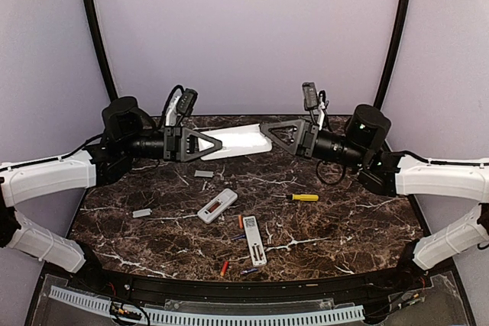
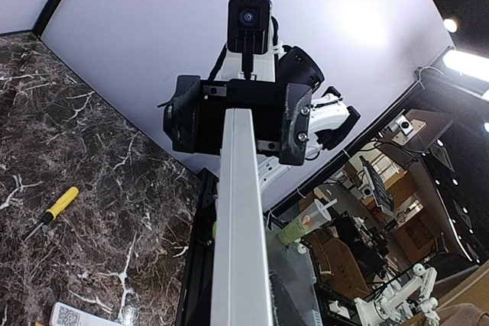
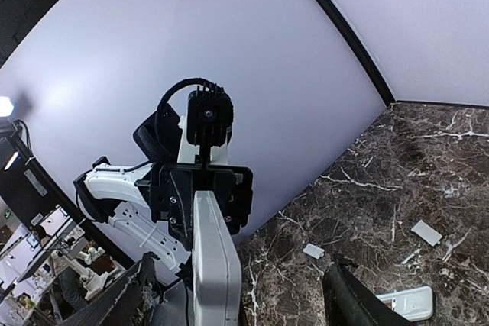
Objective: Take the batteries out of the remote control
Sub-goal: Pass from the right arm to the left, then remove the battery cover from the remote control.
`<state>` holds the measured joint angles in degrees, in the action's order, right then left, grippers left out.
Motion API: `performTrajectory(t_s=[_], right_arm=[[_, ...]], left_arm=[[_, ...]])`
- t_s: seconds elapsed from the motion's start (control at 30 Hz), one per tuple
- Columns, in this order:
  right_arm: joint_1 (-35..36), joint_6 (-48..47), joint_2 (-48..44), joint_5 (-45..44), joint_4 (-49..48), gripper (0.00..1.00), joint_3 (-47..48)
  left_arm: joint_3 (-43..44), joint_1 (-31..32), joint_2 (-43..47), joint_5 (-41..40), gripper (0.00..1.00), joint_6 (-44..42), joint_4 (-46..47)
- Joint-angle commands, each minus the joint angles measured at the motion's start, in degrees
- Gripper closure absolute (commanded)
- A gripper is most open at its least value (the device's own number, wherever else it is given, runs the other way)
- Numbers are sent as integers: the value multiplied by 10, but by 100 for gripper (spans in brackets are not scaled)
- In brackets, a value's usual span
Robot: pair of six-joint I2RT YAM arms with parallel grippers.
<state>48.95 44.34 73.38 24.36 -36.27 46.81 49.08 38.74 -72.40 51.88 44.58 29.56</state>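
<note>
Remote [image 1: 241, 140] aloft: left gripper [image 1: 218, 144] clamped on one end, right gripper [image 1: 265, 130] spread apart at the other; batteries [image 1: 224, 268] lie on the table [image 1: 344, 211]; left grip should be firm before the right withdraws.

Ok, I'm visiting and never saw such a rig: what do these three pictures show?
Two robot arms, each ending in a two-finger gripper. One picture looks down from above; the other two come from cameras on the wrists. The left gripper holds a long white remote control in mid-air; the right gripper stands open around its far end. On the dark marble table lie a grey remote, a white remote, a yellow-handled screwdriver, small orange-red and blue batteries and grey cover plates.
</note>
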Motion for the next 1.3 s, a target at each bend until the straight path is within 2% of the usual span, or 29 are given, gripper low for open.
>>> performTrajectory(t_s=[0.0, 0.13, 0.33, 0.53, 0.8, 1.03, 1.13, 1.27], right_arm=[[-4, -14, -9, 3, 22, 24, -2], [7, -41, 8, 26, 81, 18, 31], [14, -49, 18, 15, 112, 22, 45], [14, -40, 26, 1, 113, 40, 44], [14, -30, 29, -15, 111, 48, 40], [13, -16, 28, -21, 111, 79, 33], [12, -15, 26, -26, 111, 86, 29], [4, -2, 22, -22, 99, 90, 19]], left_arm=[[0, -2, 26, -18, 100, -12, -17], [3, -4, 25, -26, 100, -22, -39], [3, -4, 25, -28, 100, -20, -41], [9, -4, 23, -17, 100, -21, -46], [15, -4, 22, -1, 100, -24, -59], [28, -10, 29, 18, 100, -28, -79], [30, -14, 32, 25, 100, -27, -80], [32, -22, 34, 31, 100, -25, -82]])
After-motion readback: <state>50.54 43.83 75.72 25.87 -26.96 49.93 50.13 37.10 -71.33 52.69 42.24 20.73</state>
